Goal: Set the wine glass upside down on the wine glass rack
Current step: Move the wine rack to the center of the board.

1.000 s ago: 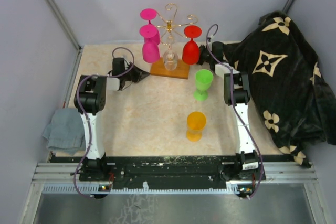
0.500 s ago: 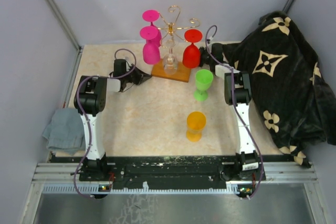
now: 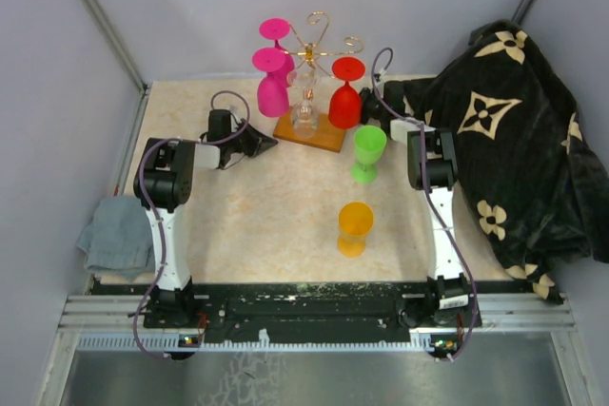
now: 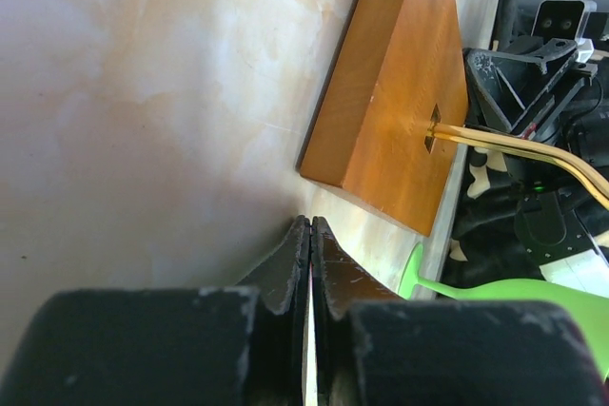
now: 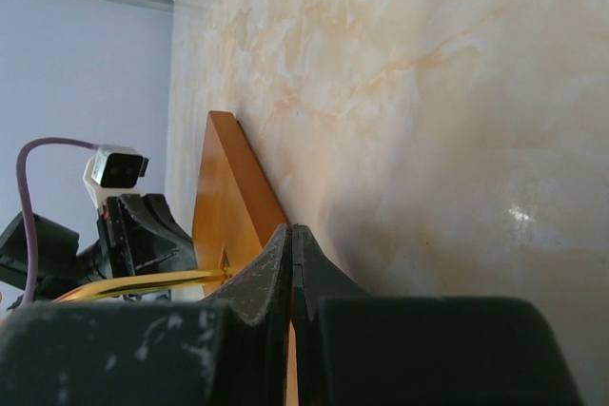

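**Operator:** What is the state of each claw?

**Technician:** The left gripper [image 4: 310,227] has its fingers pressed together with nothing between them. Its tips sit just beside the near corner of the wooden base [image 4: 390,92], with a narrow gap showing. The right gripper [image 5: 291,233] is likewise closed and empty. Its tips overlap the base edge in the wrist view, so contact cannot be confirmed.

**Operator:** Where is the rack?

**Technician:** The wine glass rack [image 3: 311,92] stands far centre on the table [image 3: 266,206], between both grippers. The pink glasses [image 3: 273,87], red glass [image 3: 345,102] and clear glass [image 3: 304,119] hang inverted, and the clear one is hard to make out. From above, the red glass hides the right fingertips. The green glass [image 3: 368,149] and orange glass [image 3: 355,225] stand upright on the table. Both wrist views cut off the rack's scroll arms.
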`<action>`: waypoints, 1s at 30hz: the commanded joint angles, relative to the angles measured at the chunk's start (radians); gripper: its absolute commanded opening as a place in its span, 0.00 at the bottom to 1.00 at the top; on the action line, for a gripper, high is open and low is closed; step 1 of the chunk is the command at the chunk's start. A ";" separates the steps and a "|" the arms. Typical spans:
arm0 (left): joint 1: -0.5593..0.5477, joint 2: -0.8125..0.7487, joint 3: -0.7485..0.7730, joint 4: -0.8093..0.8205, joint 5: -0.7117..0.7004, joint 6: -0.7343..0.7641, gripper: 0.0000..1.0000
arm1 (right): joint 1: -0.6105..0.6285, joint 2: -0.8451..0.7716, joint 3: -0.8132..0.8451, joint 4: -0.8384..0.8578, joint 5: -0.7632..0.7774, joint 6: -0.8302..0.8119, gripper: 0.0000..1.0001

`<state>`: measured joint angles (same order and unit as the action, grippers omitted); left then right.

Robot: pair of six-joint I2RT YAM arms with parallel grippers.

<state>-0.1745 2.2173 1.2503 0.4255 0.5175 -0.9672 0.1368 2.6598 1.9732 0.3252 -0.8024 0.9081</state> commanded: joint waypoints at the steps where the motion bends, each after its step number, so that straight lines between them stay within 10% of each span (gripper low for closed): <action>1: -0.003 -0.044 -0.018 0.006 0.012 0.019 0.04 | 0.065 -0.038 -0.058 -0.047 -0.072 0.009 0.00; 30: -0.002 -0.095 -0.063 -0.009 0.017 0.033 0.03 | 0.079 -0.143 -0.260 0.040 -0.072 0.020 0.00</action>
<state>-0.1741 2.1693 1.2007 0.4179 0.5247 -0.9604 0.1547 2.5576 1.7607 0.4255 -0.8093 0.9146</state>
